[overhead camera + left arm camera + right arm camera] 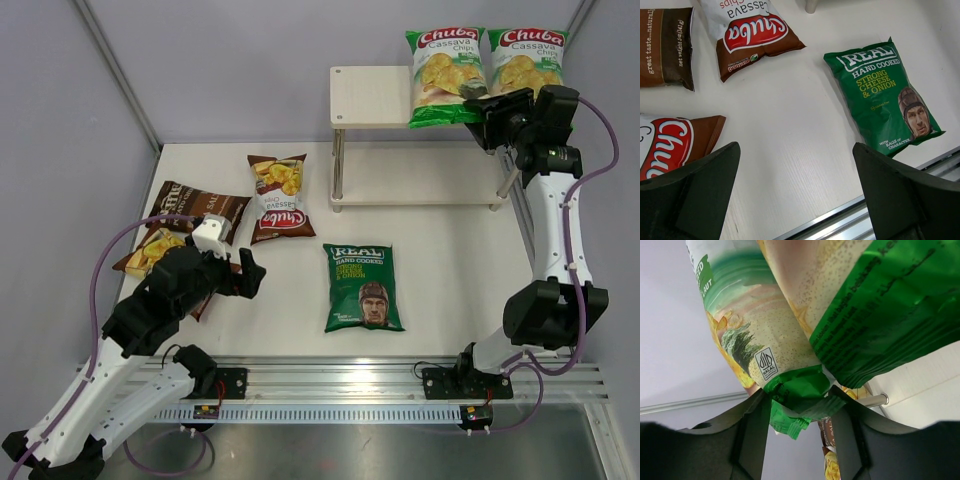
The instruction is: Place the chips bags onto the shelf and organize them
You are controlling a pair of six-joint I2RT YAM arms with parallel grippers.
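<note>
While the left gripper (247, 279) hangs over the left side of the table (450, 260) with its jaws spread wide and nothing between them, the near brown Chuba bag (148, 250) lies partly under its arm. The Sea Salt bag (200, 205) lies flat just beyond. The far brown Chuba bag (278, 197) lies further right, its print upside down to the overhead camera. The REAL bag (363, 288) lies flat to the gripper's right, apart from it. Only the left wrist view shows the black fingers (690, 195) bare, with white tabletop between them.

At the back right stands the shelf (370, 95). The left green Chuba bag (445, 75) and the right green Chuba bag (525, 60) stand upright side by side at the right end of its top board. The right gripper (478, 98) is letting go of the left one's lower corner. The right wrist view alone shows that crumpled green edge loose between the opening fingers, the other bag overlapping.

The table is white, pale grey walls (230, 70) enclose it, and a metal rail (400, 375) runs along its near edge.
</note>
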